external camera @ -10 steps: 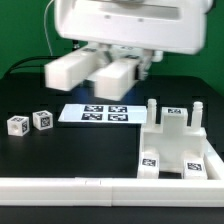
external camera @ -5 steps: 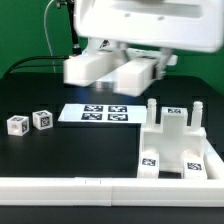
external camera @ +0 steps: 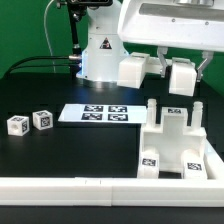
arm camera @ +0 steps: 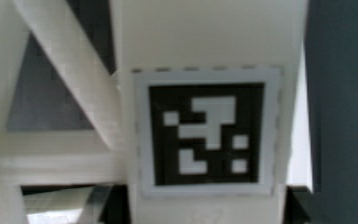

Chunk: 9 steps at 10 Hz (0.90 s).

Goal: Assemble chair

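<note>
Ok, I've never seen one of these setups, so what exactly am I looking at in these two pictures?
The big white machine is a single robot arm that is putting a small chair together. One picture comes from a camera standing off the arm, looking across the black table. The other comes from a camera on the arm's wrist. On the table lie two small tagged cubes, a flat marker board that belongs to the rig, a blocky chair section with upright posts, and a long white rail along the front. The tool hangs above the table and appears to hold a white braced chair piece, whose tag fills the wrist view. Its fingers are partly visible.
</note>
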### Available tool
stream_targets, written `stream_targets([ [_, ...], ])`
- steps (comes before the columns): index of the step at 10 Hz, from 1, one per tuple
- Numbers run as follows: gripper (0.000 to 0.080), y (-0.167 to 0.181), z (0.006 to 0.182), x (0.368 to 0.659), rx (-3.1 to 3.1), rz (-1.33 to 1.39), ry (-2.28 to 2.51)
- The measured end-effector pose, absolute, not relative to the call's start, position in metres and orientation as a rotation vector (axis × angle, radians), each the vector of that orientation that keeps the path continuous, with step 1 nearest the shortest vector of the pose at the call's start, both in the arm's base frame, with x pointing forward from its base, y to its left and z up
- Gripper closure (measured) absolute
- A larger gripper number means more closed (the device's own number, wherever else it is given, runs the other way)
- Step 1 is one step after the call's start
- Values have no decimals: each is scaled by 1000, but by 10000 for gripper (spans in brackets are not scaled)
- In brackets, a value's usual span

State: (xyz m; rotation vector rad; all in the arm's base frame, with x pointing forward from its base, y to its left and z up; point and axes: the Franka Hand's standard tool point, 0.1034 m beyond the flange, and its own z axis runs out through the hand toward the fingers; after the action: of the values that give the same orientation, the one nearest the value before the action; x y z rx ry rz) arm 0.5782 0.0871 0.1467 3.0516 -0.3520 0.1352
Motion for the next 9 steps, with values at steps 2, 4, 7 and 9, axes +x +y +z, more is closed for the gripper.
stream_targets([
  [2,515,94,142,579,3060,134,-391],
  [4,515,104,136,582,3091,181,-420],
  [7,515,112,131,578,3099,176,-417],
  [9,515,109,123,580,3093,156,-442],
])
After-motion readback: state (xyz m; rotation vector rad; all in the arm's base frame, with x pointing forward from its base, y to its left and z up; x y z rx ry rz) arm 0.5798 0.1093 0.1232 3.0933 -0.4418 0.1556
